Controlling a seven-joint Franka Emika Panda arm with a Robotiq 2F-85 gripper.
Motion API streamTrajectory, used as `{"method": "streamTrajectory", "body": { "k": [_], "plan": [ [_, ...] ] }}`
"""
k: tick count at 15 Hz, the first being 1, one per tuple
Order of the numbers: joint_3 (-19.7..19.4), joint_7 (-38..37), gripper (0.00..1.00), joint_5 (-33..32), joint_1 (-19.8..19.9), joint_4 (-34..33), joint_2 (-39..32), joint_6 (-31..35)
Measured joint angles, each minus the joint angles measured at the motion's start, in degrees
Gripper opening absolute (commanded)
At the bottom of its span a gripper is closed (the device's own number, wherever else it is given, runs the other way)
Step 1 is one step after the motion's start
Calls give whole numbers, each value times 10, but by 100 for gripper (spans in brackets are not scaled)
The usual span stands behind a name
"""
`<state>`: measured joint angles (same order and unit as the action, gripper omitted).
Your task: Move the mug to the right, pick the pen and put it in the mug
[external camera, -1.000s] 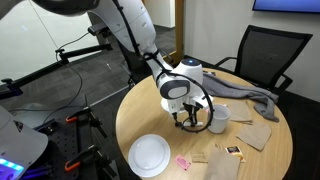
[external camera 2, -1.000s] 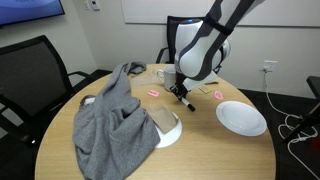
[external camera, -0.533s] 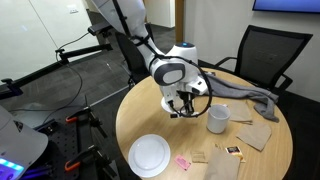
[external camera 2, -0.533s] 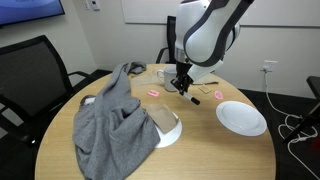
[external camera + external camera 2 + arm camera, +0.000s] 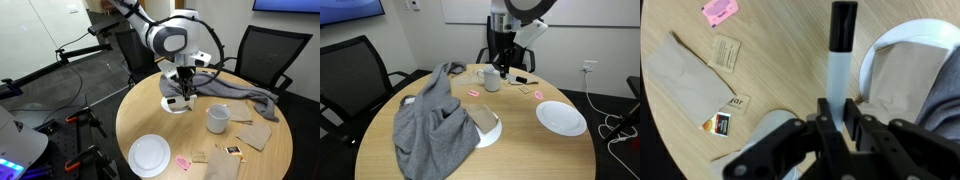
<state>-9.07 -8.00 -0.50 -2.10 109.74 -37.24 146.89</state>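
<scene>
White-barrelled with a black end, the pen [image 5: 840,62] was pinched by its upper barrel between the 2 fingers of the gripper [image 5: 840,108], which were pressed against it from either side, with the black end sticking out to the side. Held nearly level like that, it looked set for laying flat rather than for a straight drop into a vessel. In both exterior views it hung clear of the round wooden table [image 5: 140,125].

The mug [image 5: 218,118] stood upright near the gripper, well in from the table's edge with its mouth facing up. The step left was probably a short sideways carry and a release. I could not tell whether the pen's tip was over the rim.

Near the pen in the wrist view lay a shallow white dish [image 5: 902,70] lined with brown paper, with a grey cloth [image 5: 432,125] against it that spread toward 1 edge. Farther out, a brown napkin [image 5: 688,75], 3 small sachets [image 5: 728,52] and a pink one [image 5: 720,11] lay flat. A white plate [image 5: 150,155] sat near the edge, well apart from the mug.
</scene>
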Motion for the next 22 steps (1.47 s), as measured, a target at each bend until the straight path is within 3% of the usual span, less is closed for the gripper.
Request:
{"method": "streamTrajectory", "body": {
  "k": [6,7,12,13,15,22],
  "plan": [
    [27,48,5,-33,1,-1,61,-72],
    [34,68,20,-33,2,-1,68,-87],
    [38,68,20,-33,5,-2,64,-90],
    [38,68,5,-33,5,-2,64,-90],
    [38,68,5,-33,5,-2,64,-90],
    [28,-95,5,-30,-8,-2,40,34]
  ]
}}
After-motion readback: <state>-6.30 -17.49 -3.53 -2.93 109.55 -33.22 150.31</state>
